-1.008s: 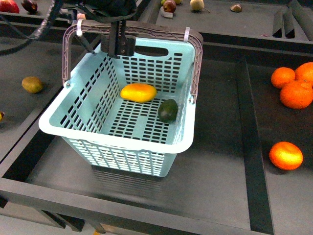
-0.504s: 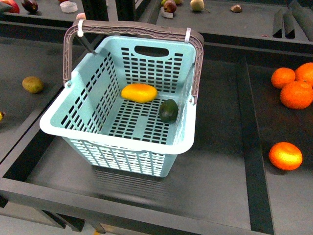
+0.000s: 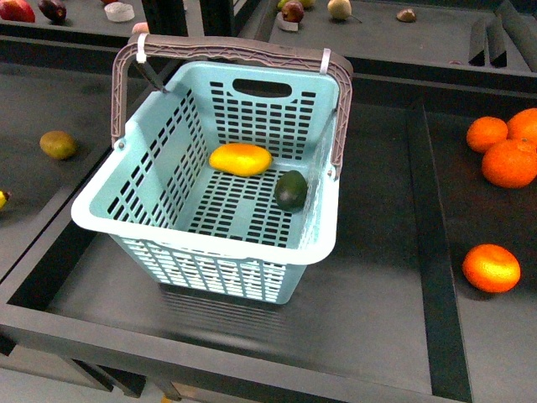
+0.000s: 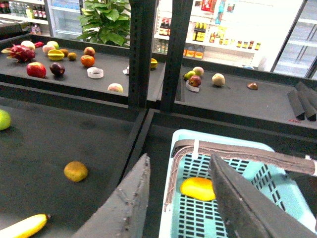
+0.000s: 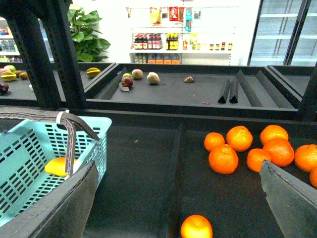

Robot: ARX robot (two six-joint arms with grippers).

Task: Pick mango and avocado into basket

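The aqua basket [image 3: 198, 245] stands in the middle tray with its brown-grey handles [image 3: 235, 49] raised. Inside on the slotted floor lie the yellow-orange mango [image 3: 240, 159] and, right of it against the wall, the dark green avocado [image 3: 290, 190]. Neither gripper shows in the front view. My left gripper [image 4: 179, 157] is open and empty, high above the basket's [image 4: 174, 218] left rim, with the mango [image 4: 198, 189] seen between its fingers. My right gripper [image 5: 177, 166] is open and empty, hanging over the dark tray to the right of the basket [image 5: 29, 148].
Several oranges [image 3: 508, 159] lie in the right tray, and one more orange [image 3: 491, 267] sits nearer the front. A brownish fruit [image 3: 57, 144] and a banana [image 4: 22, 227] lie in the left tray. Raised dividers separate the trays. The back shelf [image 3: 403, 38] holds assorted fruit.
The arm that hung over the basket's far rim two seconds ago has lifted out of the front view. The basket has shifted very slightly; mango and avocado stay inside.
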